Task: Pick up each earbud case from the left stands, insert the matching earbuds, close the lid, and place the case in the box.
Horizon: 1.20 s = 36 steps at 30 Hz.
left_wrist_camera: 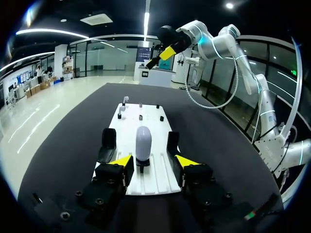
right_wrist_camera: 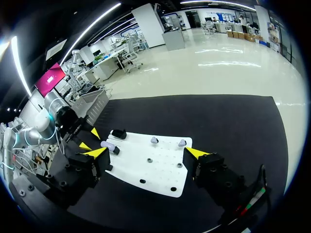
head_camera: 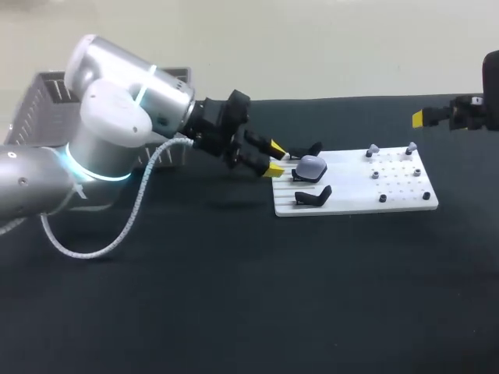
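Note:
A pale lavender earbud case (head_camera: 311,166) rests on the middle black stand at the left end of a white board (head_camera: 405,204). My left gripper (head_camera: 274,158) sits at that end, open, its yellow tips just short of the case and not touching it. In the left wrist view the case (left_wrist_camera: 143,142) stands just ahead of the left gripper (left_wrist_camera: 154,162), in line with the gap between its fingers. Two small grey earbuds (head_camera: 373,148) (head_camera: 410,147) sit on pegs at the board's far right. My right gripper (head_camera: 437,117) hangs open above the table's right edge, away from the board.
Two bare black stands (head_camera: 314,149) (head_camera: 313,196) flank the case. A grey mesh basket (head_camera: 39,101) stands at the back left behind my left arm. The board (right_wrist_camera: 155,165) carries several small black pegs. Dark table surface lies all around.

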Each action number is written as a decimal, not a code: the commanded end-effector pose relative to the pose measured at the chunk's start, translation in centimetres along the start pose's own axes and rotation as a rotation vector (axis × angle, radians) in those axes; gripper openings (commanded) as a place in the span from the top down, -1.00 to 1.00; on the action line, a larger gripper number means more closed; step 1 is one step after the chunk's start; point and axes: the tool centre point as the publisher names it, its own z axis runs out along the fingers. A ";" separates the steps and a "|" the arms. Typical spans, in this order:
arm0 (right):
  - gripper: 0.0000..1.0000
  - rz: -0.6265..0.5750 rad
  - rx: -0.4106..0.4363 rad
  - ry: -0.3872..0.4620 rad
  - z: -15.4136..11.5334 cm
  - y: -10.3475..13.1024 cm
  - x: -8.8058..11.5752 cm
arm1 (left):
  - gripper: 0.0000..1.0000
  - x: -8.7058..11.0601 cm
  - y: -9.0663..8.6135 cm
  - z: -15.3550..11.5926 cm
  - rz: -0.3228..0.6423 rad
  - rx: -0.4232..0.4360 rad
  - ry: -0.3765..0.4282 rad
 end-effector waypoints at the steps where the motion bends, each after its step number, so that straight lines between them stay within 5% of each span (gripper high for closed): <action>1: -1.00 -0.001 0.001 0.000 0.0 0.0 0.0 | -0.18 0.1 0.8 0.8 -0.003 0.009 0.014; 17: -1.00 -0.001 0.001 0.000 0.0 0.0 0.0 | -0.22 0.6 1.3 1.9 0.002 -0.005 -0.006; 36: -1.00 -0.001 0.001 0.000 0.0 0.0 0.0 | 0.00 0.1 1.5 2.8 0.022 0.016 -0.015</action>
